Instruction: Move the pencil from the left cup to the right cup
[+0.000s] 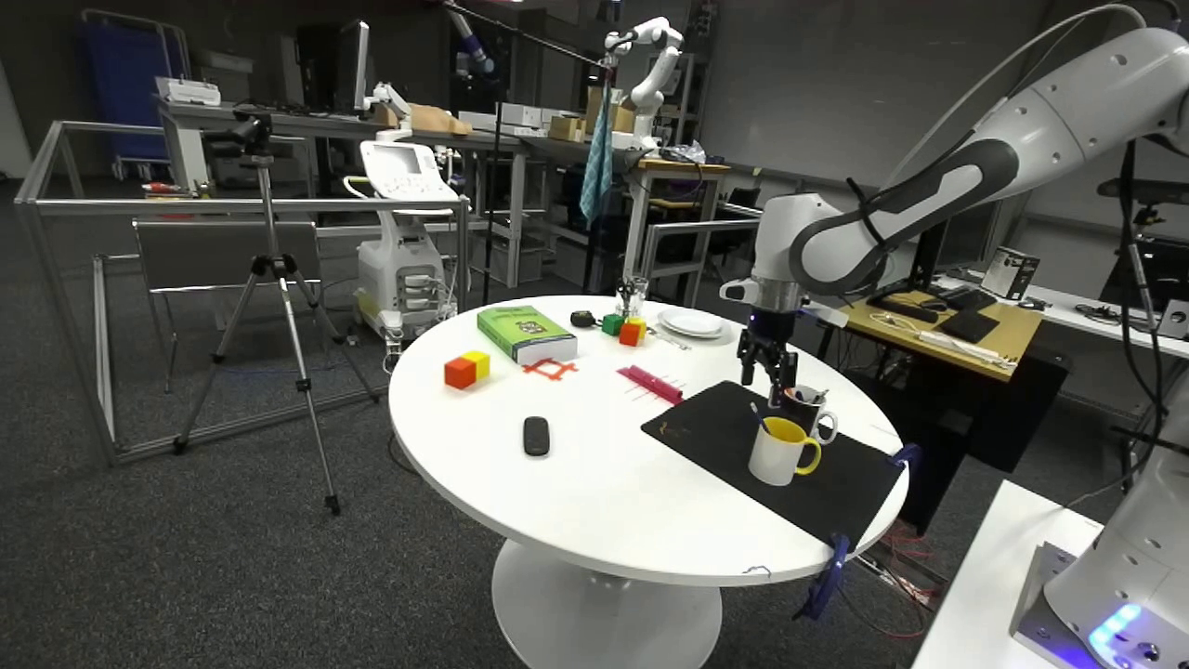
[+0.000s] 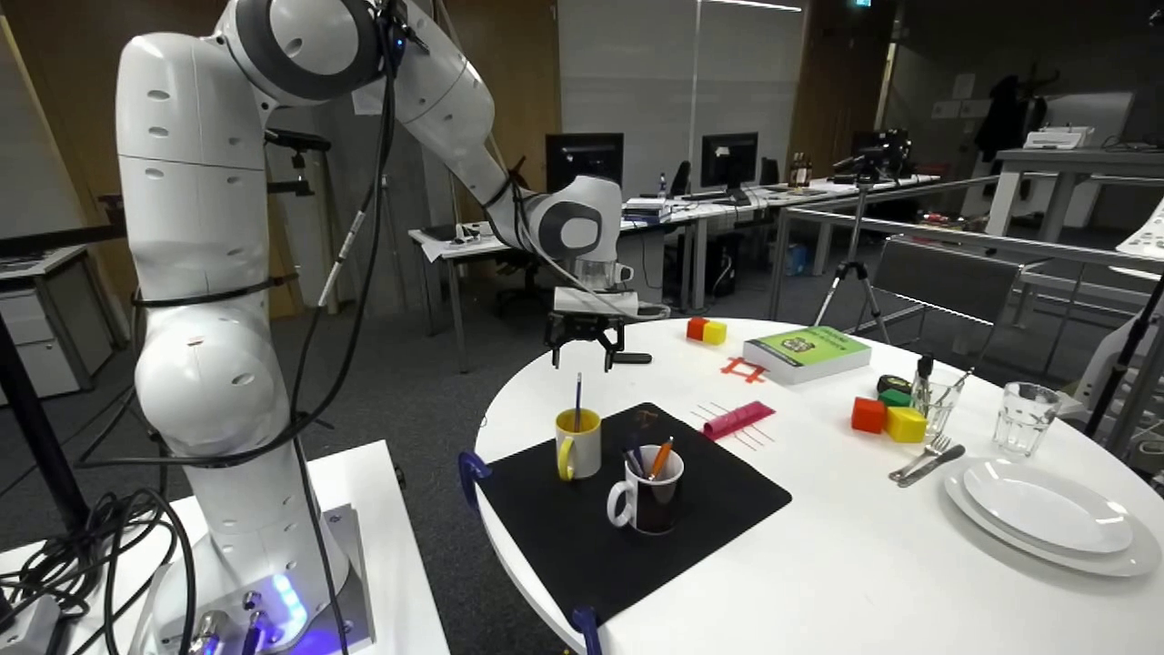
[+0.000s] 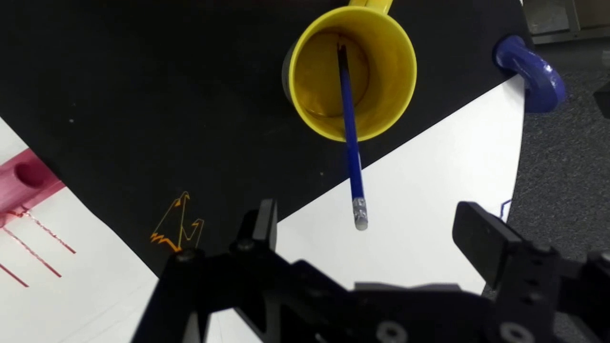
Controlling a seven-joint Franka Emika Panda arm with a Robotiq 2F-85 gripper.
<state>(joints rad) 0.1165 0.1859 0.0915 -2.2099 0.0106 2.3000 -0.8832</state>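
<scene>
The pencil (image 3: 351, 143) is blue with a silver-banded eraser end. It leans in the left cup (image 3: 400, 90), a mug with yellow inside and handle; its outside is white in both exterior views (image 1: 773, 457) (image 2: 589, 455). The pencil (image 2: 577, 400) sticks up above that rim. The right cup (image 2: 657, 506) is dark-sided with a white handle and holds an orange pen and dark pens. It also shows in an exterior view (image 1: 801, 414) but is out of the wrist view. My gripper (image 3: 366, 220) is open and empty, its fingertips (image 2: 582, 364) apart near the pencil's eraser end, not touching it.
Both cups stand on a black mat (image 2: 582, 555), held by blue clamps (image 1: 827, 576) at the edge of the round white table (image 1: 613, 502). A pink tube (image 2: 738, 419), a green book (image 1: 526, 333), colored blocks (image 1: 467, 369), a dark remote (image 1: 536, 435) and plates (image 2: 1046, 509) lie around.
</scene>
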